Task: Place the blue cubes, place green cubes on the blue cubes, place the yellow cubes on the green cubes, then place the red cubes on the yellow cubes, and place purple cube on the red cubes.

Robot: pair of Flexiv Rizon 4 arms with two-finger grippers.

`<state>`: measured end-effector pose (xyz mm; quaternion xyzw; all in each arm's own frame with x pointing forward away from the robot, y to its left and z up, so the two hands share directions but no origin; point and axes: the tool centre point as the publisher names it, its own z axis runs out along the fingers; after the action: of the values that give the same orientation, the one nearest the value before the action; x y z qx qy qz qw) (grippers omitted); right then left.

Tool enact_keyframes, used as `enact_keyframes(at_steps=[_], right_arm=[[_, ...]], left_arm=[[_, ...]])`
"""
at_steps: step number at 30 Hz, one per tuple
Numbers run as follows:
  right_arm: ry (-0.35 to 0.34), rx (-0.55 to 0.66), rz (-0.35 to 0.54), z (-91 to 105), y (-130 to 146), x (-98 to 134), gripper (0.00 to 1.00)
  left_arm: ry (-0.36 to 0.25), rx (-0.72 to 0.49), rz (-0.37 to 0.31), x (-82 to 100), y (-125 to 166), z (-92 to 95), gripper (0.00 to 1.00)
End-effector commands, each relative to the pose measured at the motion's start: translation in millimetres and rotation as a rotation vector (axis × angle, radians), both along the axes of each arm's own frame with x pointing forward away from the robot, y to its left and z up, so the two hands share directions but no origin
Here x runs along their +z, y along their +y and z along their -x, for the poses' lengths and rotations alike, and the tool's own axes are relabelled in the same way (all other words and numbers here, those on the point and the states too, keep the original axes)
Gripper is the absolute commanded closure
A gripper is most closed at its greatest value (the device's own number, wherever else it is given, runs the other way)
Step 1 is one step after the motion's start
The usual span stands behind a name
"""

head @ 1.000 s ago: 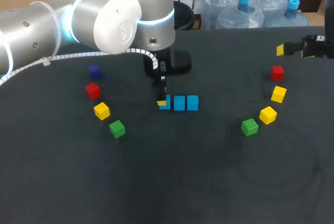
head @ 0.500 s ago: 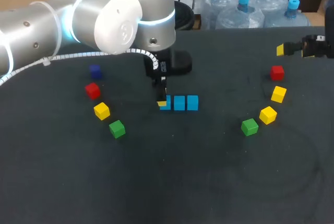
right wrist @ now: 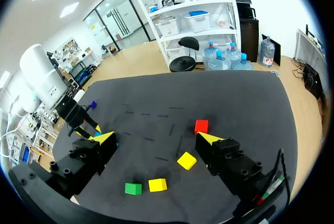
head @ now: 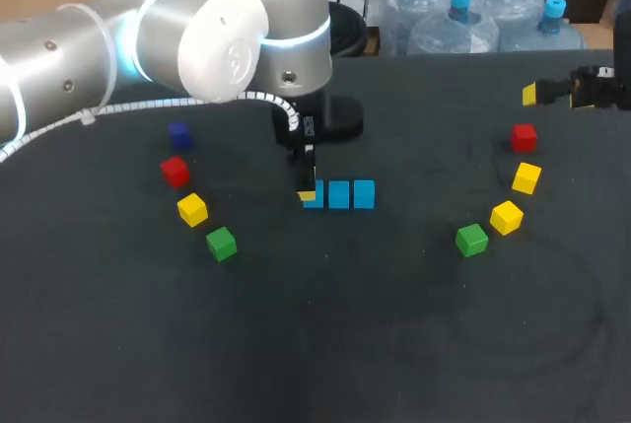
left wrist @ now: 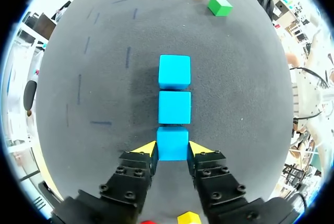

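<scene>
Three light blue cubes lie in a row at the table's middle: left cube point(head: 313, 194), middle cube point(head: 338, 194), right cube point(head: 364, 193). My left gripper point(head: 307, 190) stands down over the left cube; in the left wrist view its yellow tips press both sides of that nearest blue cube point(left wrist: 172, 143), so the left gripper point(left wrist: 173, 148) is shut on it, with the two other blue cubes point(left wrist: 175, 106) ahead in line. My right gripper point(head: 537, 95) hangs open at the far right edge; in its own view the right gripper point(right wrist: 156, 138) holds nothing.
Left of the row lie a purple cube point(head: 178, 133), a red cube point(head: 175, 171), a yellow cube point(head: 192, 209) and a green cube point(head: 221, 243). On the right lie a red cube point(head: 524, 135), two yellow cubes point(head: 526, 177) and a green cube point(head: 471, 240).
</scene>
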<state>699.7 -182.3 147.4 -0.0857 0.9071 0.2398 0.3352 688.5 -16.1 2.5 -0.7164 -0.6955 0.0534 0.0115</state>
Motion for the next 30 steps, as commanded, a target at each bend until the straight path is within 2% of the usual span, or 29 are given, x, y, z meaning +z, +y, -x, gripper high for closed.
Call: enact_keyframes(at_steps=[1, 30], right_arm=[[0.000, -0.001, 0.002, 1.0, -0.3, 0.6, 0.00], [0.000, -0.001, 0.002, 1.0, -0.3, 0.6, 0.00]], left_arm=[[0.004, -0.004, -0.004, -0.6, 0.4, -1.3, 1.00], [0.001, -0.026, -0.012, -3.9, 2.4, -4.2, 1.00]])
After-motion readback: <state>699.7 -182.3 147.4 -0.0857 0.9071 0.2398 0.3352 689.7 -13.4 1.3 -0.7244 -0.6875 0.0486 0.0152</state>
